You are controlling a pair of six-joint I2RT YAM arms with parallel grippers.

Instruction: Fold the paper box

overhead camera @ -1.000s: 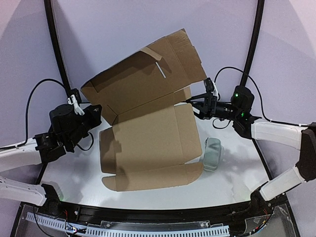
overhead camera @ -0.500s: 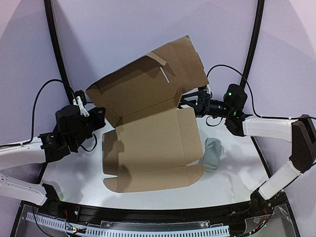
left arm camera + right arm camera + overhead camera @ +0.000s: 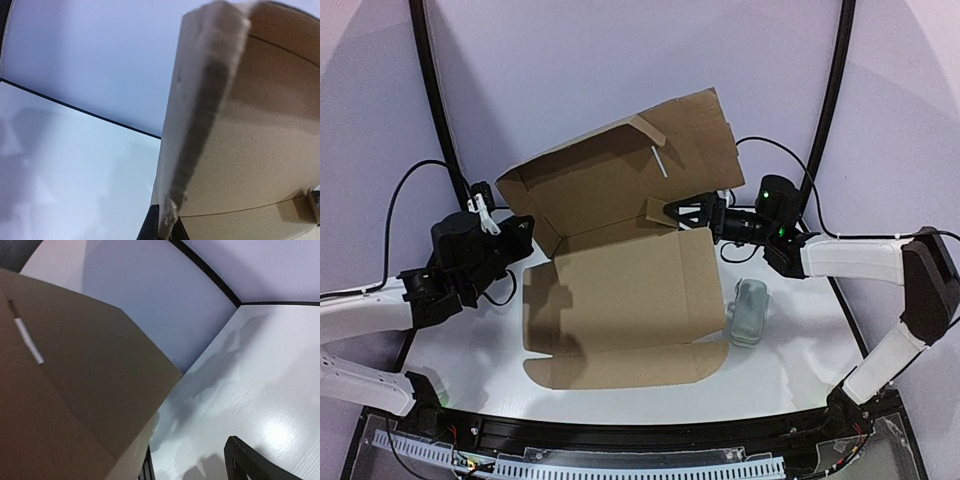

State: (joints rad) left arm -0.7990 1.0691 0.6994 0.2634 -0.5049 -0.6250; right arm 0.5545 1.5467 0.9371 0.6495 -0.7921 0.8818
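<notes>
Cardboard took up the middle of the table (image 3: 460,350): the box (image 3: 620,290) sat there unfolded, its near panel flat on the surface with a narrow flap along the front edge, and its far panel raised and tilted back from the crease between them. A white slit (image 3: 662,163) showed in the raised panel near its right end, and the right wrist view caught the same slit on the panel's underside. The left tool (image 3: 515,230) sat at the left end of the raised panel; in the left wrist view the raw cardboard edge ran down between two dark fingertips, so it appeared to be pinched closed on the box there. The right tool (image 3: 678,213) reached in from the right, under the raised panel and just above the flat panel's far right corner, beside a small side flap. Its fingers stood well apart, with one near the cardboard's edge and the other out over bare table, and they held nothing. A pale grey-green object (image 3: 748,312) lay on the table just right of the flat panel, very close to its right edge; whether it touched I could not tell.
</notes>
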